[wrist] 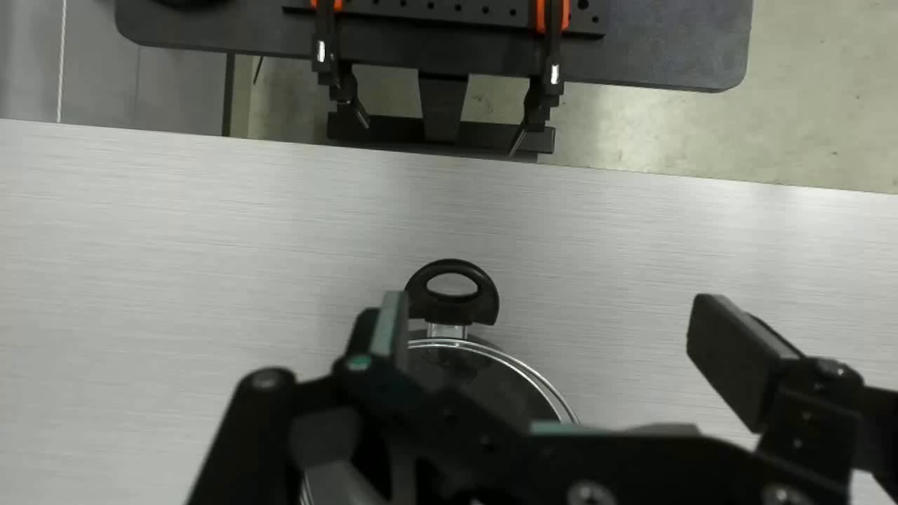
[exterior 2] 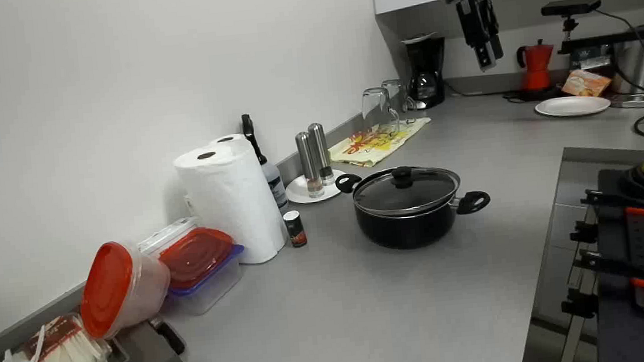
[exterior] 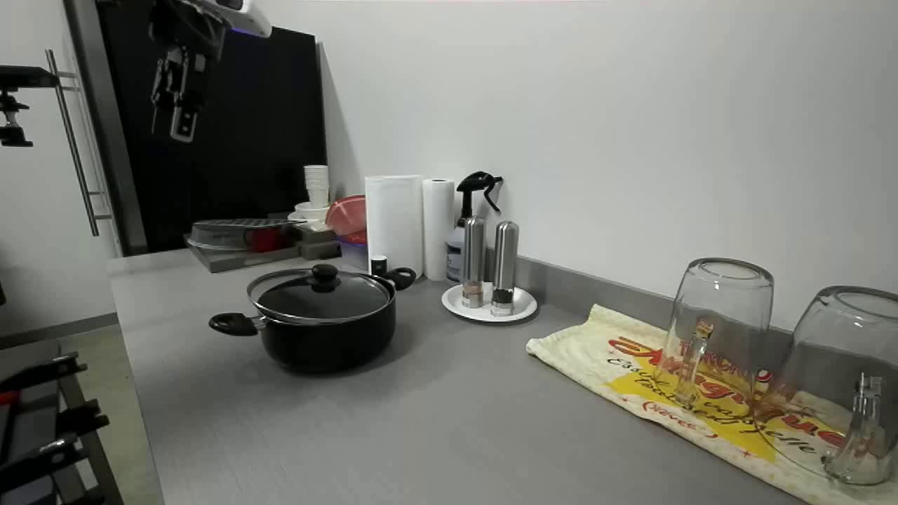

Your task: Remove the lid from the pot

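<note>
The black pot (exterior: 330, 345) stands on the grey counter, and it also shows in an exterior view (exterior 2: 405, 231). Its two short black handles stick out at opposite sides. The round lid (exterior: 295, 298) with a black centre knob (exterior: 324, 275) rests on the pot and looks slightly tilted; it also shows in an exterior view (exterior 2: 378, 194). My gripper (wrist: 558, 337) is open and empty, high above the counter; in both exterior views it is apart from the lid (exterior: 174, 126) (exterior 2: 488, 57). In the wrist view the gripper hides the knob and much of the lid (wrist: 484, 386); one pot handle (wrist: 452, 306) shows.
A white plate (exterior: 459, 313) with two steel grinders stands beside the pot, near paper towel rolls (exterior 2: 231, 206), a spray bottle (exterior 2: 274, 182) and a small shaker (exterior 2: 295, 230). Glass jugs (exterior: 729, 294) stand on a cloth (exterior: 596, 344). Plastic containers (exterior 2: 208, 284) sit along the wall.
</note>
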Controlling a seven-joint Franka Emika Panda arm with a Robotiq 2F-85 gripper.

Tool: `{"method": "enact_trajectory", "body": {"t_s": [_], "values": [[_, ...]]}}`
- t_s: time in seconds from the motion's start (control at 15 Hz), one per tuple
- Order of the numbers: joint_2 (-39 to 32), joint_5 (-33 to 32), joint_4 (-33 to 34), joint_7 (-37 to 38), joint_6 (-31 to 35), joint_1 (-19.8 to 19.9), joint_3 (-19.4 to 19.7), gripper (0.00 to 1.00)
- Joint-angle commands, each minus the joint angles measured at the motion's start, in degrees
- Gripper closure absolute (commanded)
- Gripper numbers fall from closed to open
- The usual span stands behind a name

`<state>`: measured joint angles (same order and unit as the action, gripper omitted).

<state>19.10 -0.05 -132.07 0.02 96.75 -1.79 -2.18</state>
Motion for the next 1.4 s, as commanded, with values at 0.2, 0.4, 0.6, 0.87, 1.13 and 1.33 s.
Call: {"method": "enact_trajectory", "body": {"t_s": [0.2, 0.4, 0.6, 0.87, 1.13, 1.33], "values": [[-0.02, -0.02, 0.08, 0.04, -0.04, -0.08, 0.06, 0.0], [-0.02, -0.02, 0.08, 0.04, -0.04, -0.08, 0.06, 0.0], [-0.02, -0.02, 0.08, 0.04, -0.04, -0.08, 0.06, 0.0], [-0.02, -0.02, 0.08, 0.04, -0.04, -0.08, 0.06, 0.0], [-6.16, 0.6, 5.48, 1.31, 5.11, 0.72, 0.67, 0.0], [-12.84, 1.11, 11.14, 3.32, 9.91, 1.54, 1.23, 0.0]]}}
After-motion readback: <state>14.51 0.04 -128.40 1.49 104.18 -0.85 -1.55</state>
